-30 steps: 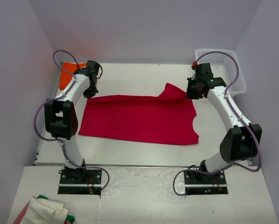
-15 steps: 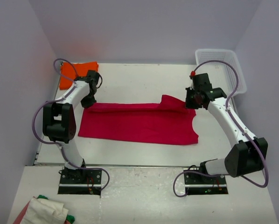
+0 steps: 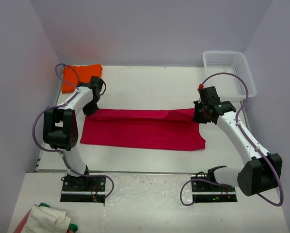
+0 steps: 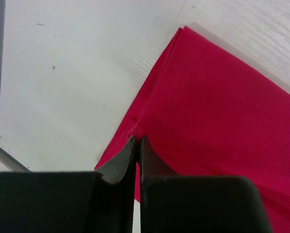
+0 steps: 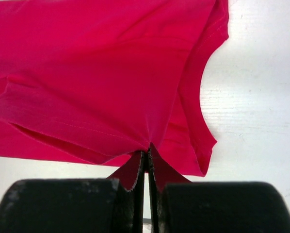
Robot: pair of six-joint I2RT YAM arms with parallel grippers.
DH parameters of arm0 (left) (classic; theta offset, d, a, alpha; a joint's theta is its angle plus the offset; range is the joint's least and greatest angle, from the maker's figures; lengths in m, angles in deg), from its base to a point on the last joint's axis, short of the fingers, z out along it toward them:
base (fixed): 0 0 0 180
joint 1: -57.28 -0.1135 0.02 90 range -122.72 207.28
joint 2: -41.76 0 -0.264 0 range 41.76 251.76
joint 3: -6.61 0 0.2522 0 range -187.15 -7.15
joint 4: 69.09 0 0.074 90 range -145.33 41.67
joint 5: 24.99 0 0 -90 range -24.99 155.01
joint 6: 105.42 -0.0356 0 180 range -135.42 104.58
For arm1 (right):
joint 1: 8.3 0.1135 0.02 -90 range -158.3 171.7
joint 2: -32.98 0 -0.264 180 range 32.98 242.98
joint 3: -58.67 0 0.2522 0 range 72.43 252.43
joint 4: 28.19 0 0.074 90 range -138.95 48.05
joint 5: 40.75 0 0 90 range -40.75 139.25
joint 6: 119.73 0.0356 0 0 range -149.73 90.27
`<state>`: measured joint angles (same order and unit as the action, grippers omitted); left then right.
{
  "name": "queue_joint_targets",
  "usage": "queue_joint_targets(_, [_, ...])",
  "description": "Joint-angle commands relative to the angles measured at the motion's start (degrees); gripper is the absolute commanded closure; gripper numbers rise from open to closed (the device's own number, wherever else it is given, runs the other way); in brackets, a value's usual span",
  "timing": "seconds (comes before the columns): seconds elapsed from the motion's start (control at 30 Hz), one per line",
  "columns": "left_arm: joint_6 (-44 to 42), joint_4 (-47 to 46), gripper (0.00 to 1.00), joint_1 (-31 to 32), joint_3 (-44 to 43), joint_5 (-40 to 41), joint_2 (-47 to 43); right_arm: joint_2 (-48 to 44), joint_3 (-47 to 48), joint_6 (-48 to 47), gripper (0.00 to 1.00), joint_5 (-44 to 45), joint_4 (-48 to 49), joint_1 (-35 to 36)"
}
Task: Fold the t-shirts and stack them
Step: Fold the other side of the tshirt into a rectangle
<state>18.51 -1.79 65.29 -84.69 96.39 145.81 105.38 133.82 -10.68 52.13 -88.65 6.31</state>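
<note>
Red t-shirt [image 3: 142,130] half folded on the table [image 3: 150,82].
The left end effector [image 4: 136,141] at 9 o'clock and right end effector [image 5: 148,149] at 3 pinch its edge tight, so the fold lies straight.

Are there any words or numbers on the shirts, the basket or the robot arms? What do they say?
None: no view shows any words, numbers, labels or signs that can be read.
The red t-shirt and the orange t-shirt are plain.
The white basket has no label.
The left gripper and right gripper, both pinching the red cloth, show no brand.
</note>
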Motion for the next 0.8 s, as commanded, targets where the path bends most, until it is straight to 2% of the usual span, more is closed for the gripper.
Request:
queue_joint_targets(0.0, [1.14, -0.63, 1.0, 0.34, 1.33, 2.73, -2.8, -2.26, -1.44, 1.52, 1.0, 1.96, 0.03, 0.86])
queue_joint_targets(0.2, [2.96, -1.42, 0.99, 0.95, 4.84, 0.97, -4.73, -3.05, -3.37, 3.36, 1.0, 3.36, -0.59, 3.58])
queue_joint_targets(0.23, [3.85, -1.42, 0.9, 0.95, 5.81, 1.23, -6.73, -3.32, -4.16, 3.97, 1.0, 3.28, -0.59, 4.28])
queue_joint_targets(0.27, [4.64, -1.59, 0.72, 0.95, 8.17, 1.67, -8.23, -4.1, -4.52, 4.33, 1.0, 3.37, -0.59, 4.81])
queue_joint_targets(0.3, [7.26, -1.51, 0.49, 0.95, 9.24, 2.54, -11.64, -4.55, -4.87, 4.77, 1.0, 3.63, -0.76, 5.42])
queue_joint_targets(0.33, [8.42, -0.81, 0.4, 1.22, 9.94, 4.2, -13.33, -4.9, -5.74, 5.29, 1.0, 3.8, -0.76, 6.47])
queue_joint_targets(0.37, [10.08, 0.15, 0.36, 1.3, 10.3, 5.26, -15.0, -5.25, -6.1, 5.56, 1.0, 3.81, -0.59, 6.83])
queue_joint_targets(0.5, [14.04, 1.39, 0.32, 3.85, 7.41, 7.99, -22.21, -5.6, -7.15, 6.35, 1.0, 4.68, -0.94, 8.06])
queue_joint_targets(0.7, [10.19, 0.25, 0.32, 4.64, 2.3, 3.43, -18.38, -5.43, -8.12, 7.75, 0.98, 6.26, -1.11, 8.24])
queue_joint_targets(0.73, [9.84, -0.27, 0.33, 4.82, 2.22, 2.47, -17.57, -4.99, -7.34, 9.5, 0.79, 6.09, -1.81, 8.24])
queue_joint_targets(0.77, [9.92, -0.19, 0.34, 4.91, 2.22, 2.11, -16.61, -4.82, -6.9, 10.04, 0.69, 5.31, -2.51, 8.59])
